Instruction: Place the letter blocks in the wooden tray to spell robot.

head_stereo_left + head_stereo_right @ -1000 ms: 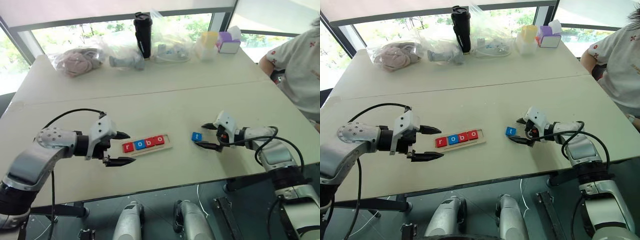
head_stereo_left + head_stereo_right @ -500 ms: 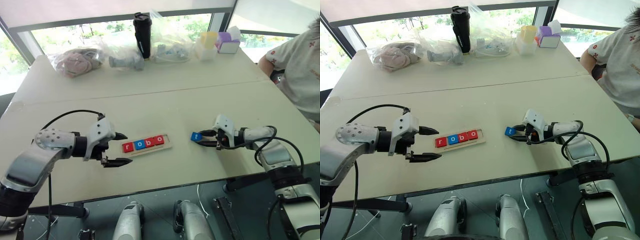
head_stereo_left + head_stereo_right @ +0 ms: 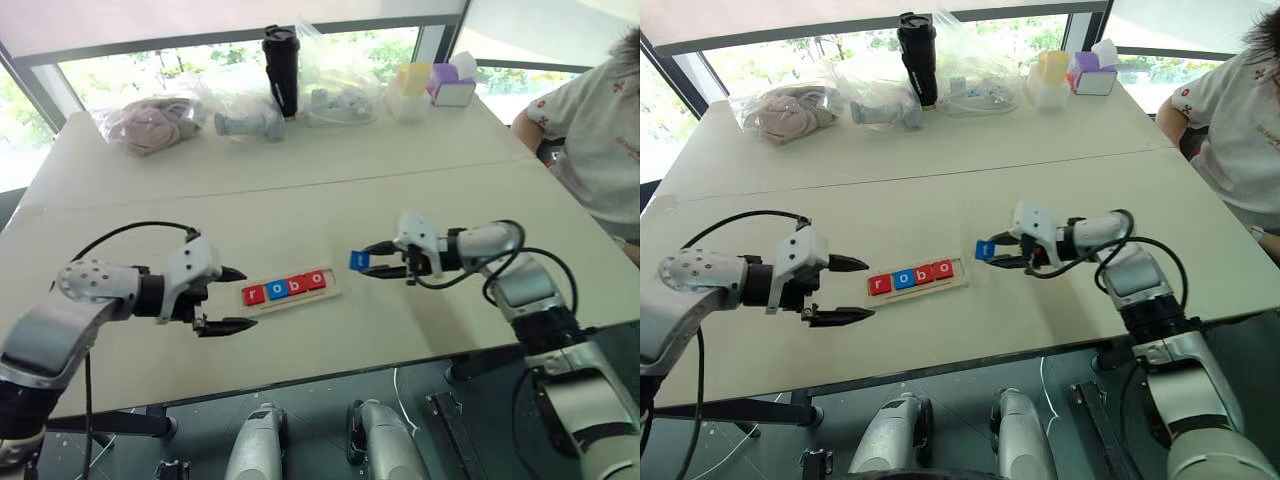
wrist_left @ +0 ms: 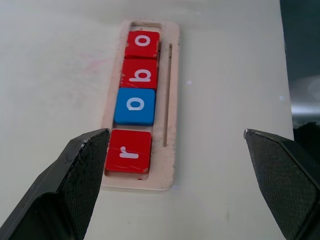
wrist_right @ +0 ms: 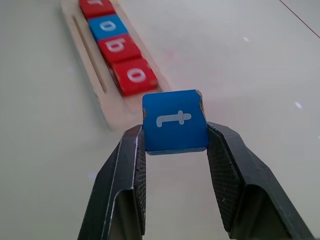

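We list the wooden tray (image 4: pixel 170 100) as pale unfinished wood, matt, with a thin groove beside the tiles. In it, the letter blocks (image 4: pixel 136 105) look like smooth painted pieces with a slight sheen, their corners worn pale. Near the tray, we note the blue t block (image 5: pixel 175 121), chipped at one corner, and the right gripper (image 5: pixel 175 150), whose black fingers (image 5: pixel 227 175) carry finely textured matt pads.

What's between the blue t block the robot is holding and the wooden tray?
Nothing but bare table. In the head views the t block, in the right gripper, sits just off the tray's open end.
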Robot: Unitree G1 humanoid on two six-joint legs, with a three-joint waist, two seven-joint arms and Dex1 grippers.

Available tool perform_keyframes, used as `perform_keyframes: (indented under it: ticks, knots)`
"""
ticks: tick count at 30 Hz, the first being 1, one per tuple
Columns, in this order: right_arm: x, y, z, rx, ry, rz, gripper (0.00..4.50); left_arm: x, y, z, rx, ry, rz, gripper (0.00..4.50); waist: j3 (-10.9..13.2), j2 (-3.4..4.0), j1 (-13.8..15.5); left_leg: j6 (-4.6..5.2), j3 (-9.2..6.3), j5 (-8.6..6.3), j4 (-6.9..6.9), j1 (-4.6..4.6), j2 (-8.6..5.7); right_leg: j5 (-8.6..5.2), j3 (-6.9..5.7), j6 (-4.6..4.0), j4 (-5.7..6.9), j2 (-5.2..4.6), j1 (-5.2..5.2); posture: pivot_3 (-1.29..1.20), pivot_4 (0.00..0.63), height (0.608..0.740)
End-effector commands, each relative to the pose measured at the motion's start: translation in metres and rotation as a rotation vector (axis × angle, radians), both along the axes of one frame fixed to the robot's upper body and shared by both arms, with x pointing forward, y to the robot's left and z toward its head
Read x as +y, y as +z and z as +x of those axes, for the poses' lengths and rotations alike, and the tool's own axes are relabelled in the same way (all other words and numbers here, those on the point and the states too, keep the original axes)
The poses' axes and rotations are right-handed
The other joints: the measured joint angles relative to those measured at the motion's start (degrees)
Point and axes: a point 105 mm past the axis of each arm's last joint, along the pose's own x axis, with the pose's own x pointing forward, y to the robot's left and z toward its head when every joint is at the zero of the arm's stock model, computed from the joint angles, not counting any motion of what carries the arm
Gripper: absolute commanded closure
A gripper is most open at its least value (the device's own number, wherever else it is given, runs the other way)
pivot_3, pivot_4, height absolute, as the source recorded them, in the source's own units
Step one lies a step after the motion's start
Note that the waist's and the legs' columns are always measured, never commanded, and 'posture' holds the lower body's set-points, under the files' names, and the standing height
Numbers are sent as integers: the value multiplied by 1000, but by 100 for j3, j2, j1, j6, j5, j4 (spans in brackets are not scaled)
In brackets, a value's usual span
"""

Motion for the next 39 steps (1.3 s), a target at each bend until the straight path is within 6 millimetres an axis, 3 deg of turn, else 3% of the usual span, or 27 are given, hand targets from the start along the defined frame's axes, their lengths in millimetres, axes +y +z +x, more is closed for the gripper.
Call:
perform_keyframes:
  ticks: [1, 6, 11, 17, 31, 39]
  knots:
    - [11, 3, -3, -54, 89, -62, 3337, 16, 22, 4, -65, 52, -4, 0, 0, 0, 20, 0, -1, 0, 0, 0, 0, 0, 0, 0, 1, 0, 0, 0, 150, 740]
    - [20, -5, 2, -43, 136, -100, 3337, 11, 30, -6, -46, 47, -77, 0, 0, 0, 15, 0, 5, 0, 0, -2, -2, 0, 1, 1, -5, -4, 3, 0, 150, 740]
    - [25, -14, 12, -22, 147, -134, 3337, 12, 23, -15, -17, 64, -74, 0, 0, 0, -7, -1, 4, 0, 0, 1, -1, 0, 1, 0, 2, -2, 1, 0, 150, 740]
    - [30, -18, 23, -38, 146, -163, 3337, 15, 20, -11, -32, 124, -89, 0, 0, 0, -9, -1, 3, 1, 0, 5, 2, 1, 1, -1, 6, 2, 2, 0, 150, 740]
    - [37, -22, 18, 51, 192, -163, 3337, 8, 16, -10, -36, 122, -95, 0, -1, 1, -6, -2, 3, 1, 0, 7, 2, 3, 2, 1, 9, 3, 4, 0, 150, 740]
    - [34, -11, 20, 47, 177, -144, 3337, 7, 12, -8, -40, 122, -85, 0, -1, 1, -4, -3, 3, 1, 0, 7, 2, 3, 2, 1, 9, 3, 4, 0, 150, 740]
